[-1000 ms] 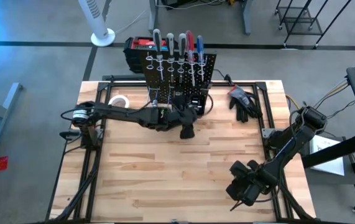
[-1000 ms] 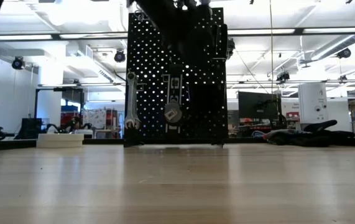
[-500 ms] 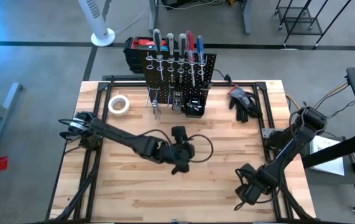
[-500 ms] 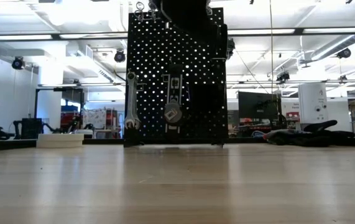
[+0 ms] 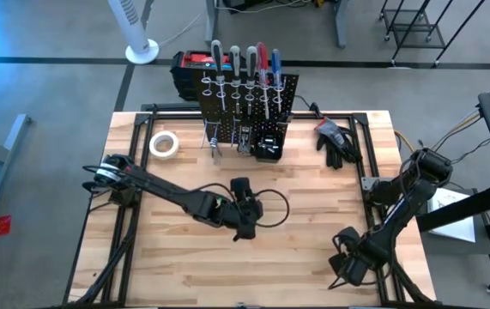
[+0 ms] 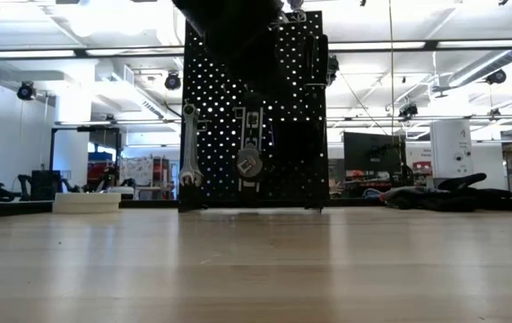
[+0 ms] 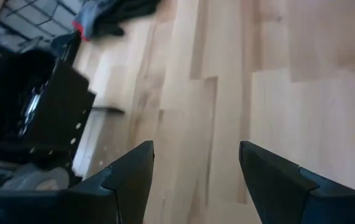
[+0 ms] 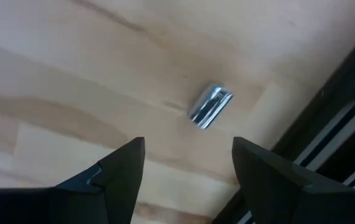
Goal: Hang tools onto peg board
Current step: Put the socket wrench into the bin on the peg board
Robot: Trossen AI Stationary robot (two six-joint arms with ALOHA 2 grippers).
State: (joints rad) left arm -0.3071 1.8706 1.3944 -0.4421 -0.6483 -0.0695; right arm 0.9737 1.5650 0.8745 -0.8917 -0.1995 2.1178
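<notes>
The left gripper (image 5: 243, 225) hangs over the middle of the bench (image 5: 184, 266), its fingers (image 7: 130, 177) spread wide with only bare wood between them, holding nothing. The right gripper (image 5: 347, 268) sits low at the lower right of the high view, close to the bench edge; its fingers (image 8: 118, 177) are also parted and empty, and a small silver metal bit (image 8: 209, 106) lies on the wood just beyond them, not touching either finger. The peg board (image 5: 246, 107) stands upright at the back centre of the bench, with screwdrivers (image 5: 243, 64) lined up in its top ring holders and a small black bin (image 5: 268, 148) at its foot. In the low view two silver wrenches (image 6: 190, 144) hang on its face. A white tape roll (image 5: 165, 143) lies to the left of the board, black gloves (image 5: 334, 139) to its right, and a black-and-red case (image 5: 189, 64) behind it.
</notes>
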